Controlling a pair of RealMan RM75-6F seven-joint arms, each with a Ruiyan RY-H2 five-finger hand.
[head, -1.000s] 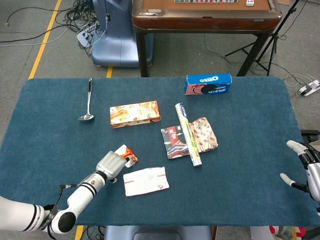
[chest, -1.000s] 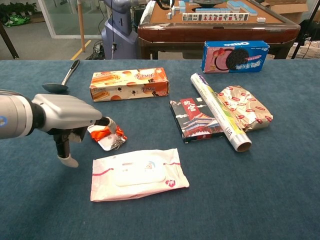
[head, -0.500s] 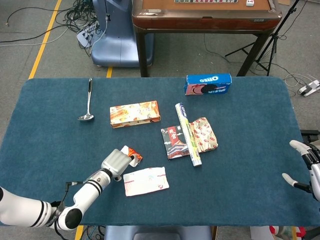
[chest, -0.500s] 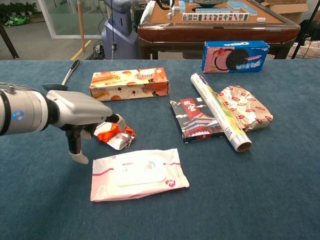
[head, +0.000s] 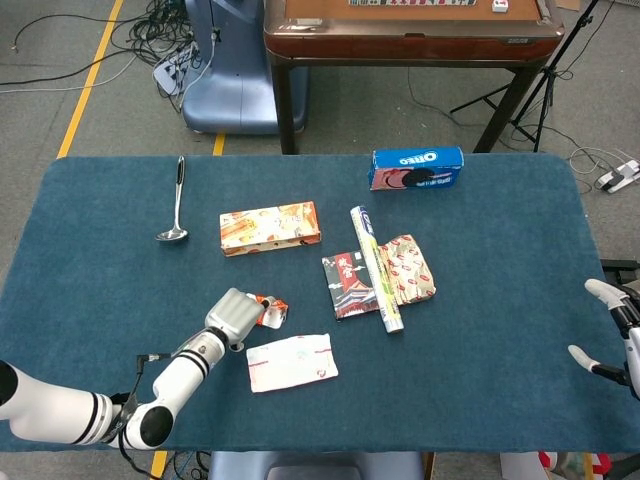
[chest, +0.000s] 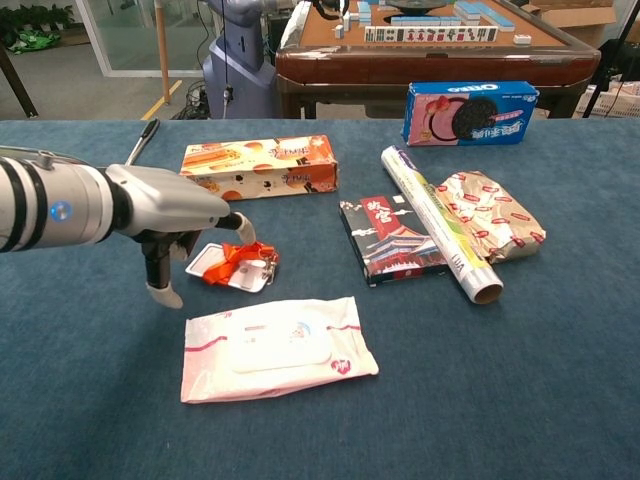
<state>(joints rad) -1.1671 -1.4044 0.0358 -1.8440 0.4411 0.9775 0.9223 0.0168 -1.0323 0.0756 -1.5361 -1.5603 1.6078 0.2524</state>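
Badge (chest: 236, 267) with orange ribbon under left hand (chest: 175, 215).
Its fingers touched the badge's ribbon above the wet-wipes pack (chest: 277, 347); right hand (head: 620, 335) hung released at the table's (head: 500, 380) edge.

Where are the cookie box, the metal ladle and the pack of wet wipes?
Cookie box (chest: 470, 112): chest view, on its front face.
Metal ladle (head: 172, 235): head view, on its bowl.
Pack of wet wipes (chest: 278, 347): chest view, on its flap.

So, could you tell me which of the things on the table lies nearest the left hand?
The small white badge with orange ribbon, touching the left hand; the white wipes pack lies just below it, untouched.
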